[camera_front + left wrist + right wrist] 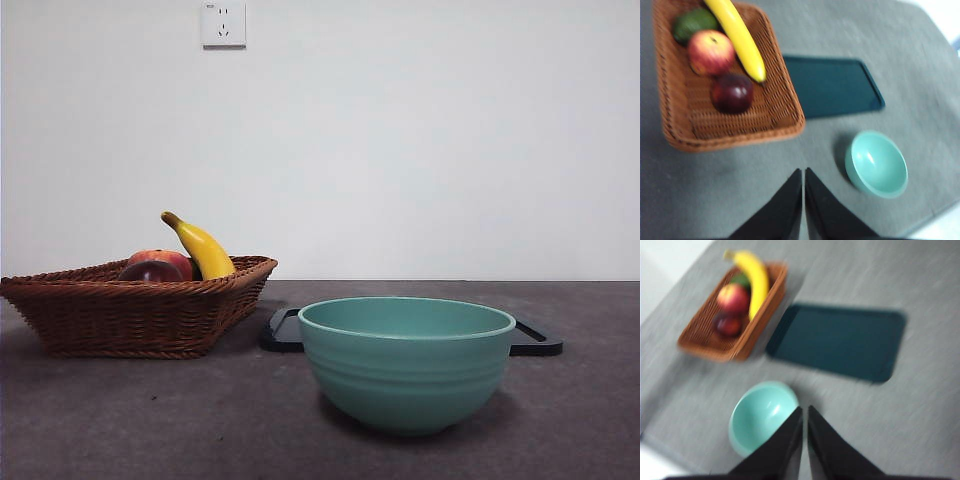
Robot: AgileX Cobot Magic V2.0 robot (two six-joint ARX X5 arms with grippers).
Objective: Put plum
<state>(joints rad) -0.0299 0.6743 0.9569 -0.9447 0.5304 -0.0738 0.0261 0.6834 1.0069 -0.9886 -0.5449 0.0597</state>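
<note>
The plum (732, 93), dark maroon and glossy, lies in the brown wicker basket (747, 131) beside a red-orange apple (710, 51). In the front view the plum (150, 271) shows just above the rim of the basket (130, 315), and in the right wrist view the plum (729, 325) lies in the basket (707, 347) too. My left gripper (803, 172) is shut and empty, high above the table near the basket. The right gripper (805, 411) is shut and empty as well, high over the table beside the teal bowl (764, 415). Neither arm shows in the front view.
A yellow banana (739, 38) and a green fruit (694, 22) share the basket. The teal bowl (405, 362) stands at the table's front, empty. A dark flat tray (832, 85) lies behind it, next to the basket. A wall socket (223, 24) is on the back wall.
</note>
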